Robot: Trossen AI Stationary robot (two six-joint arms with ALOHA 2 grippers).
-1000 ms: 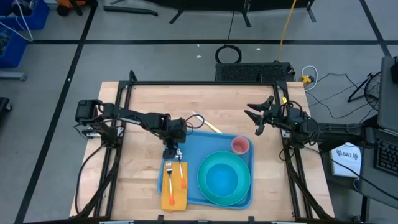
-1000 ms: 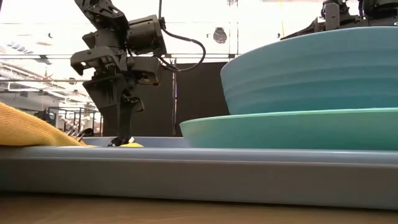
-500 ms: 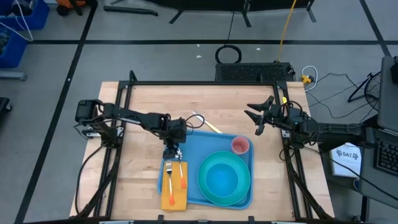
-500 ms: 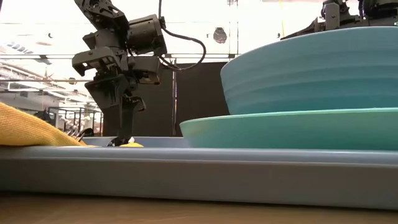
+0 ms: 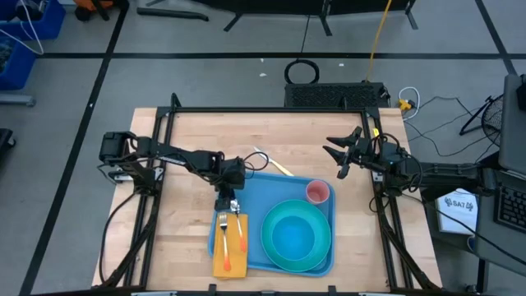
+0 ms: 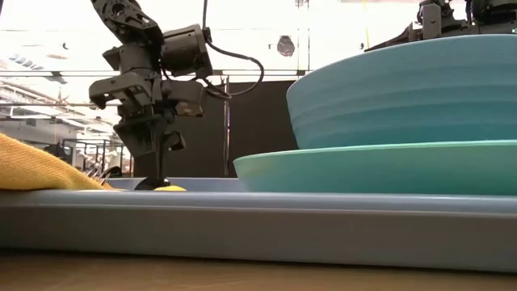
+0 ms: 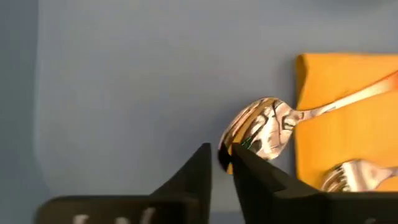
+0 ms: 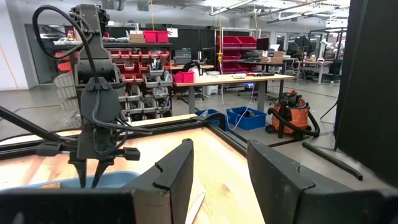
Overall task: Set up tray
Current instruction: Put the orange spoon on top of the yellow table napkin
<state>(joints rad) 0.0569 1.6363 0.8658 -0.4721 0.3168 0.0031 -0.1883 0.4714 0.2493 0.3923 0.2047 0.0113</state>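
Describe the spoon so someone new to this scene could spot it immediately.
Start at the big blue tray. A yellow-orange napkin lies along its left edge, carrying two orange-handled utensils. The spoon is the one with the rounded, shiny bowl, unlike the pronged fork beside it.

Left hand (image 5: 233, 200) points down, fingers nearly closed — right hand (image 5: 342, 154) open.

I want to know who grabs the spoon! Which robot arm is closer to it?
The left one. Its pincer is right at the spoon, at the bowl end, over the blue tray. The right pincer waits far off, above the bare table beyond the tray's corner.
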